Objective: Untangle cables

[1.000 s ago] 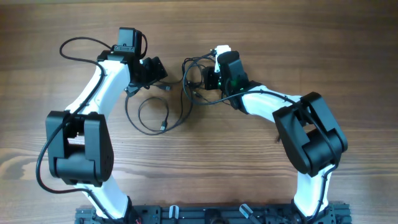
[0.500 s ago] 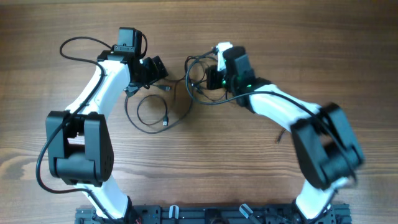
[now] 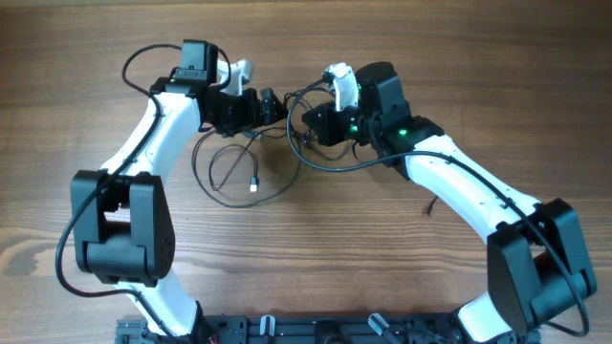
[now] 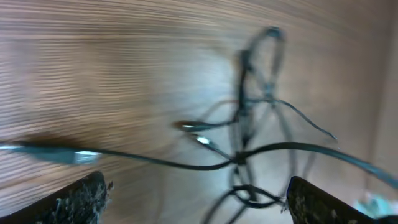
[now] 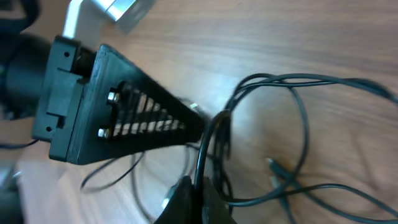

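My right gripper (image 3: 308,118) is closed on a strand of the cables (image 3: 290,134). In my right wrist view the fingertips (image 5: 189,200) press together at the bottom edge, with a thin black cord running up out of them into a wide loop. My left gripper (image 3: 271,102) stands wide open. In its own blurred wrist view the two fingers (image 4: 84,198) sit far apart at the lower corners, and a strand crosses the gap between them without touching either. Compared with a second ago, my left gripper has reached rightward and now sits just beside my right one, its ribbed black finger (image 5: 134,118) filling much of the right wrist view. My right arm has swung outward, its elbow now low toward the right edge of the wooden table (image 3: 316,248), while the gripper itself has barely shifted. The tangle hangs between the two grippers, and below it a loose loop lies flat on the wood. That loop has drawn a little upward since then, and its small pale plug (image 3: 254,184) rests slightly higher inside it.
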{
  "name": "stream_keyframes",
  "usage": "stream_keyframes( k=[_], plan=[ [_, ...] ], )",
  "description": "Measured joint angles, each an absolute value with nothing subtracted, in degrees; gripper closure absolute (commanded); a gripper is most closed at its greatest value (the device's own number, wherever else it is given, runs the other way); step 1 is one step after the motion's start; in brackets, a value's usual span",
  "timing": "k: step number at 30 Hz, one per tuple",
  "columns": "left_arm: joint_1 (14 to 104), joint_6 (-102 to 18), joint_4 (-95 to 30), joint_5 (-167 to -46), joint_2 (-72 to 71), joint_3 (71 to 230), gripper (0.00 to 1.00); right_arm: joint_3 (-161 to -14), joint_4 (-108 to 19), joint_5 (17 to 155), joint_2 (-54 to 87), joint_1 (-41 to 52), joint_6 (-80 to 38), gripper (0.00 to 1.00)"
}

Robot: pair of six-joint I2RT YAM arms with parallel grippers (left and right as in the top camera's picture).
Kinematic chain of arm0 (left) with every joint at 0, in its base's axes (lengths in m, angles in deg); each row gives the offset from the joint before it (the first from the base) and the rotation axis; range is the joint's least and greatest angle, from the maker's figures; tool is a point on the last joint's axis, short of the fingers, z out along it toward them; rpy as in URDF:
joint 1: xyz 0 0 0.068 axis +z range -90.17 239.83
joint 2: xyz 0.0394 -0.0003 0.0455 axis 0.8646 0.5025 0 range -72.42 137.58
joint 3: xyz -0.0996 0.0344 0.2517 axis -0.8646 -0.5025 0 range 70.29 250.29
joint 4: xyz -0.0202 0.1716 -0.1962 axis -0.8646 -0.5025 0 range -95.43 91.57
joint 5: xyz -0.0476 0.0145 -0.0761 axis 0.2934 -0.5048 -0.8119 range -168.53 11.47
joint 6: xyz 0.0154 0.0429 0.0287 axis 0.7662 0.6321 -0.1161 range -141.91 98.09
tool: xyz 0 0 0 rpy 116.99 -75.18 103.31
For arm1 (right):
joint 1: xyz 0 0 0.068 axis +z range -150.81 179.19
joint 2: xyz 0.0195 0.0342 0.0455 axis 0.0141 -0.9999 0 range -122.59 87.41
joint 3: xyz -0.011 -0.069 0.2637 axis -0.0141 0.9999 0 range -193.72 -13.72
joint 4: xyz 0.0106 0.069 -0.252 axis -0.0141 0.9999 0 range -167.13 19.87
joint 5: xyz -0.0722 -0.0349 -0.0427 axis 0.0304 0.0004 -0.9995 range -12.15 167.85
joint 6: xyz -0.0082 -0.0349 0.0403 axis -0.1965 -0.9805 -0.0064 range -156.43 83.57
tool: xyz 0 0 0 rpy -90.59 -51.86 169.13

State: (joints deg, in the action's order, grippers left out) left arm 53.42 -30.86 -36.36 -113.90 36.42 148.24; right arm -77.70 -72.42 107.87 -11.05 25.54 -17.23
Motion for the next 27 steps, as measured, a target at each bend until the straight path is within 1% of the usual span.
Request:
stream_keyframes(
  k=[1,3,4,8,13,18,19,22,23,26,27],
  plan=[
    [53.42,-29.63,-36.38,-115.7,36.42,148.24,0.11,-77.7,-72.45,109.95,-11.05,25.21,-17.01,0.96],
    [53.42,-27.88,-36.38,-118.19,36.42,148.24,0.17,-77.7,-72.45,113.36,-11.05,24.47,-16.59,0.96],
    [53.42,-27.45,-36.38,-118.82,36.42,148.24,0.18,-77.7,-72.49,115.55,-11.05,23.97,-16.4,0.96],
    [53.44,-25.76,-36.38,-120.66,36.42,148.24,0.2,-77.7,-71.64,122.56,-11.05,22.44,-16.22,0.96],
    [53.48,-25.37,-36.42,-121.38,36.42,148.24,0.2,-77.7,-66.37,129.05,-11.05,22.29,-20.16,0.96],
    [53.48,-25.35,-36.38,-121.51,36.42,148.24,0.2,-77.7,-62.59,132.35,-11.05,22.29,-24.18,0.96],
    [53.48,-25.35,-36.4,-121.51,36.42,148.24,0.21,-77.7,-62.57,132.88,-11.05,22.29,-24.55,0.96],
    [53.48,-25.37,-36.4,-121.51,36.42,148.24,0.35,-77.7,-63.09,135.41,-11.05,22.29,-25.86,0.96],
    [53.48,-25.26,-36.4,-121.51,36.42,148.24,0.43,-77.7,-63.62,137.01,-11.05,22.29,-26.5,0.96],
    [53.48,-25.04,-36.4,-121.53,36.42,148.24,0.55,-77.7,-64.12,138.5,-11.05,22.29,-27.15,0.96],
    [53.48,-24.89,-36.4,-121.53,36.42,148.24,0.55,-77.7,-64.38,138.71,-11.05,22.29,-27.26,0.96]
  ],
)
